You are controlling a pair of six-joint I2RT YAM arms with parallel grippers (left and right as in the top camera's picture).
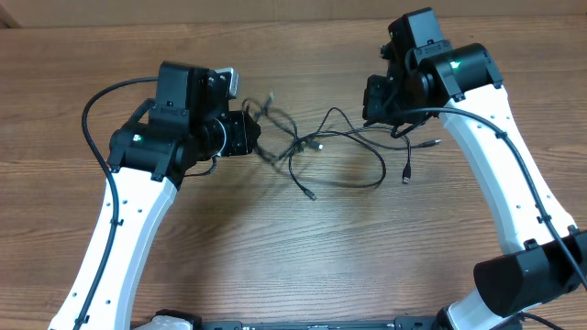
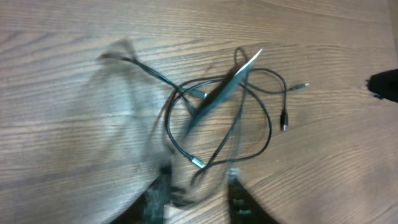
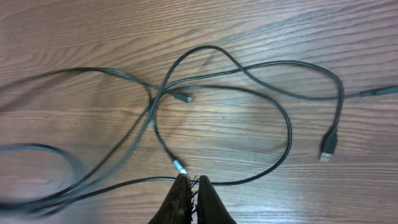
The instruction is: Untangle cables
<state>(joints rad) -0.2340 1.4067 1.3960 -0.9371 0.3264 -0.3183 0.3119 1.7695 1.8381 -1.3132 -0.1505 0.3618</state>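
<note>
Several thin black cables (image 1: 295, 142) lie tangled in loops on the wooden table between my two arms. Loose plug ends lie at the front (image 1: 310, 194) and at the right (image 1: 406, 179). My left gripper (image 1: 257, 137) is at the tangle's left edge. In the blurred left wrist view its fingers (image 2: 194, 186) stand apart over a strand, and the cable loops (image 2: 270, 124) lie beyond them. My right gripper (image 1: 390, 126) is at the tangle's right side. In the right wrist view its fingers (image 3: 194, 182) are shut on nothing above a black cable (image 3: 289, 134) that runs out to both sides.
The table top (image 1: 303, 257) is brown wood grain. The white arm links run down both sides toward the front edge. A USB plug (image 3: 328, 149) lies to the right of the right gripper. The right arm's dark edge (image 2: 385, 84) shows in the left wrist view.
</note>
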